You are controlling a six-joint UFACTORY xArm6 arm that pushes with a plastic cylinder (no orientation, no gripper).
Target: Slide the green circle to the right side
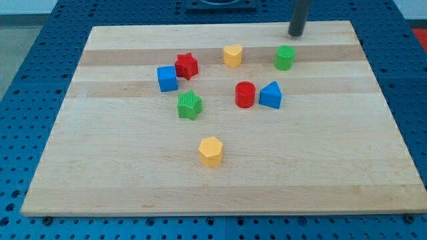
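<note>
The green circle (pixel 285 58) is a short green cylinder standing near the view's top, right of centre, on the wooden board (pixel 220 180). My tip (pixel 295 35) is the lower end of the dark rod, just above and slightly right of the green circle, apart from it, close to the board's top edge. A yellow heart-shaped block (pixel 232 55) stands to the left of the green circle.
A red cylinder (pixel 245 95) and a blue triangular block (pixel 270 95) stand side by side below the green circle. A red star (pixel 187 65), a blue cube (pixel 167 78) and a green star (pixel 189 105) cluster at centre left. A yellow hexagon (pixel 210 151) stands lower.
</note>
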